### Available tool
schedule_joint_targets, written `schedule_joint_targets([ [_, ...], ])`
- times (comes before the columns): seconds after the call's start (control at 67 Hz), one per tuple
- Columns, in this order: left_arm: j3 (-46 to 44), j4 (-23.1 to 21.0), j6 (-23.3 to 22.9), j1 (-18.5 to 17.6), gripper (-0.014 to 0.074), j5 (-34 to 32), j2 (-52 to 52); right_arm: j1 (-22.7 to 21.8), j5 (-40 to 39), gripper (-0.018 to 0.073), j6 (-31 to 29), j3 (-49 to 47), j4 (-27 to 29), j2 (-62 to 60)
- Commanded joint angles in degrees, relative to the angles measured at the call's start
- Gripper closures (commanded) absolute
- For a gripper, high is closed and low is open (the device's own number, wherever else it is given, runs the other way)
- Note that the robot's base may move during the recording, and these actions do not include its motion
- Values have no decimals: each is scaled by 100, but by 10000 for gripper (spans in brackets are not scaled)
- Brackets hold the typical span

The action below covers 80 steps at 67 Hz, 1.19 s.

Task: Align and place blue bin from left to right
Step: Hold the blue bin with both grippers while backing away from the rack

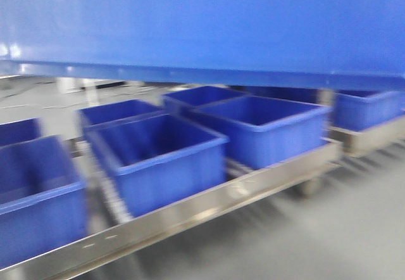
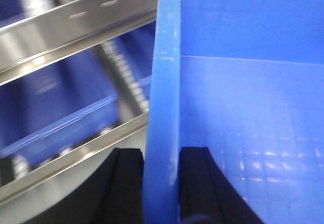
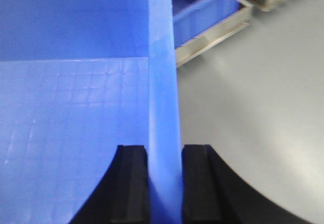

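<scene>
The blue bin (image 1: 202, 20) fills the top of the front view, held up above the rack. In the left wrist view its left wall rim (image 2: 163, 107) runs up the middle, and my left gripper (image 2: 162, 155) is shut on it, one black finger outside and one inside the bin. The right wrist view shows the bin's right wall rim (image 3: 163, 92) clamped by my right gripper (image 3: 164, 153), also shut, with the gridded bin floor (image 3: 71, 122) to its left.
Several smaller, darker blue bins (image 1: 158, 159) sit in rows on a low steel rack (image 1: 209, 207) below the held bin. A second rack with a bin (image 1: 367, 112) stands at the right. Grey floor (image 1: 316, 242) lies in front.
</scene>
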Motion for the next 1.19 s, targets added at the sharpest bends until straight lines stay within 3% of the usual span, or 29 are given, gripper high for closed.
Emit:
schedule_joint_targets([
  [0.0, -68, 15, -53, -107, 707, -543, -80, 72, -512, 639, 6, -57, 15, -72],
  [1.18, -68, 15, -53, -107, 707, -543, -80, 72, -512, 639, 6, -57, 15, -72],
])
